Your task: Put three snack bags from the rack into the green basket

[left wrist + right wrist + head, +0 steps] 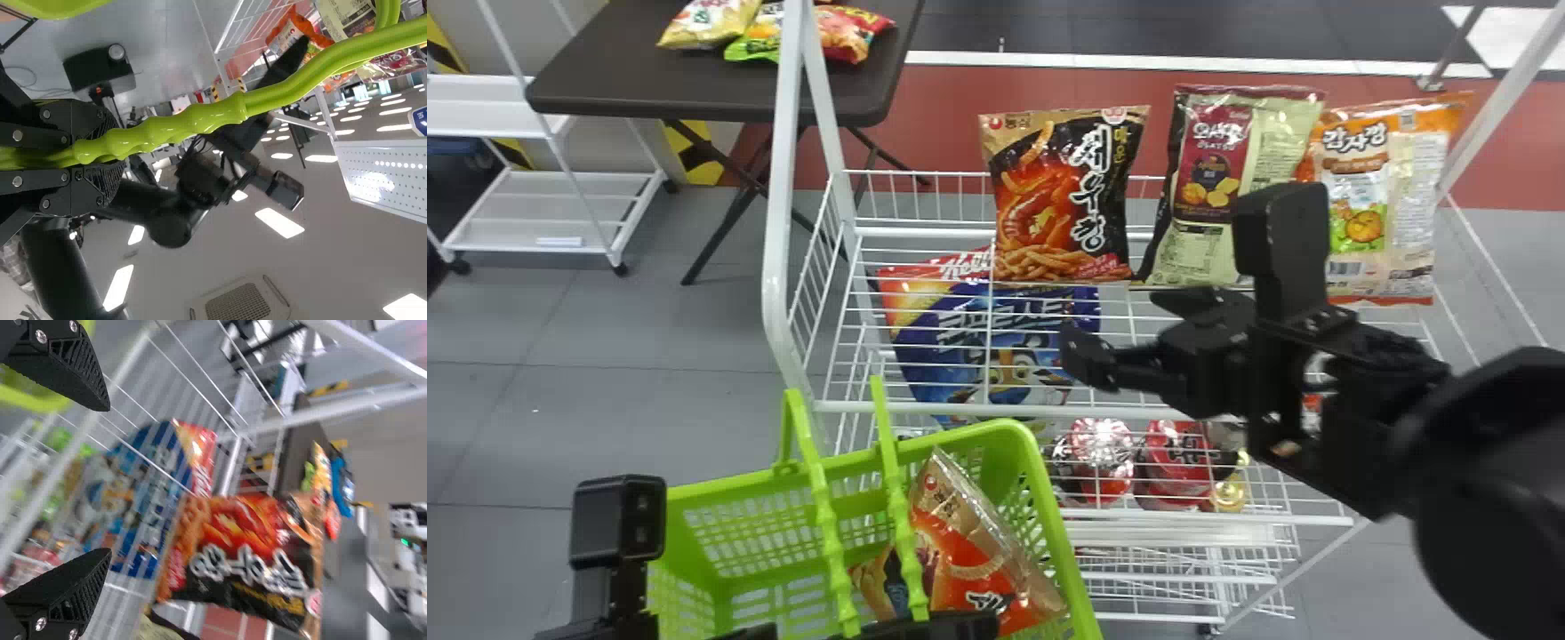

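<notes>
Inside the green basket point(1000, 429), its handle point(213, 119) clamped by the left gripper point(925, 628), snack packaging point(983, 578) lies slanted, while on the rack point(1049, 411) a black snack bag point(1063, 196) stands nearly upright, long axis up-and-down, near the right gripper point(1117, 326), its fingers apart.

From my seat I see the basket point(996, 428) in bright lime green with a lattice of small openings, the handles point(819, 498) matching. Inside it, a snack bag point(969, 556) shows gold and orange-red. The rack point(1049, 410) is a white wire grid; on it I've got a black-and-gold bag point(1063, 196) with fiery red artwork and white lettering, a pale green bag point(1214, 160) with a maroon panel, an orange-and-cream bag point(1369, 196), and a blue packet point(951, 342) with red and yellow. My right hand point(1125, 329) is black, its inner faces ridged.
</notes>
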Tool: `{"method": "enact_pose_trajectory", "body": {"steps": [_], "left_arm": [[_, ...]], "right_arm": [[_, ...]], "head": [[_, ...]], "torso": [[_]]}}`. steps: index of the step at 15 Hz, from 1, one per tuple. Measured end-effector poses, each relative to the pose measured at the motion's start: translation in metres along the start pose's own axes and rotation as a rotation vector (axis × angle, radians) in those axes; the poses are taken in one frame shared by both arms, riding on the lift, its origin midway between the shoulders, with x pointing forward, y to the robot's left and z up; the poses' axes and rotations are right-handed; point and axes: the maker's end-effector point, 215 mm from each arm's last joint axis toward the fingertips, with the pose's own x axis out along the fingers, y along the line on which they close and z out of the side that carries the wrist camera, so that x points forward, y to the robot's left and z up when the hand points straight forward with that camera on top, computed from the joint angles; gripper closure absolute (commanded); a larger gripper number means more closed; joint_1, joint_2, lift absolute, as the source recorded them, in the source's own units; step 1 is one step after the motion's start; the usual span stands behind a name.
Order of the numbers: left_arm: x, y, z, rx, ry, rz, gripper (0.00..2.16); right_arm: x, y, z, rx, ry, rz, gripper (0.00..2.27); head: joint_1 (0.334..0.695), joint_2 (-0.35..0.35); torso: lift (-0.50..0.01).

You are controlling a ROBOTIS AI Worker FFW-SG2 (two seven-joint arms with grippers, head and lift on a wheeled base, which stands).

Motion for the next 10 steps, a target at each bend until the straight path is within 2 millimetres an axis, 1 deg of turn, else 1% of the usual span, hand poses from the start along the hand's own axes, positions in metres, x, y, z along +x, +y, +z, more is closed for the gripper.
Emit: {"method": "enact_pose_trajectory", "body": {"steps": [1, 3, 6, 9, 10], "left_arm": [[0.0, 0.0, -0.001, 0.0, 0.0, 0.003, 2.15], [-0.001, -0.001, -0.002, 0.0, 0.001, 0.005, 2.15], [-0.002, -0.002, -0.003, -0.004, 0.003, 0.011, 2.15], [-0.004, -0.002, -0.004, -0.011, 0.0, 0.016, 2.15], [-0.005, -0.002, -0.005, -0.014, -0.002, 0.016, 2.15]], "right_arm": [[0.014, -0.005, 0.01, -0.001, -0.05, -0.005, 0.03], [0.041, -0.011, 0.024, -0.016, -0.123, -0.017, 0.03], [0.079, -0.023, 0.032, -0.062, -0.159, -0.064, 0.03], [0.11, -0.032, 0.037, -0.081, -0.183, -0.101, 0.04], [0.12, -0.033, 0.042, -0.08, -0.207, -0.101, 0.05]], "head": [[0.695, -0.024], [0.695, -0.009], [0.695, 0.011], [0.695, 0.022], [0.695, 0.032]], "torso": [[0.0], [0.0], [0.0], [0.0], [0.0]]}}
